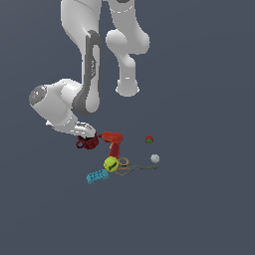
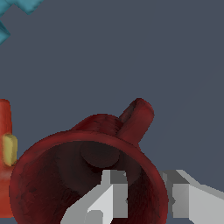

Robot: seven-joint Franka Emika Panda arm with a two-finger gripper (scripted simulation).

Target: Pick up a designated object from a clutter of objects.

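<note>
The dark red mug (image 1: 87, 143) stands at the exterior view's left end of the clutter, its opening up, under the arm's hand. In the wrist view the mug (image 2: 65, 175) fills most of the lower frame, with its dark inside and its loop handle (image 2: 136, 117) showing. My gripper (image 2: 146, 188) straddles the mug's rim to one side of the handle. One finger (image 2: 111, 192) is inside the mug and the other finger (image 2: 186, 197) is outside. A gap shows between the inner finger and the wall, so the gripper is open. In the exterior view the gripper (image 1: 86, 134) sits right on top of the mug.
The red drill (image 1: 114, 142) lies right beside the mug and also shows in the wrist view (image 2: 5, 157). The tennis ball (image 1: 110, 164), blue toothed block (image 1: 97, 176), scissors (image 1: 128, 167), white ball (image 1: 155, 158) and strawberry (image 1: 149, 139) lie nearby.
</note>
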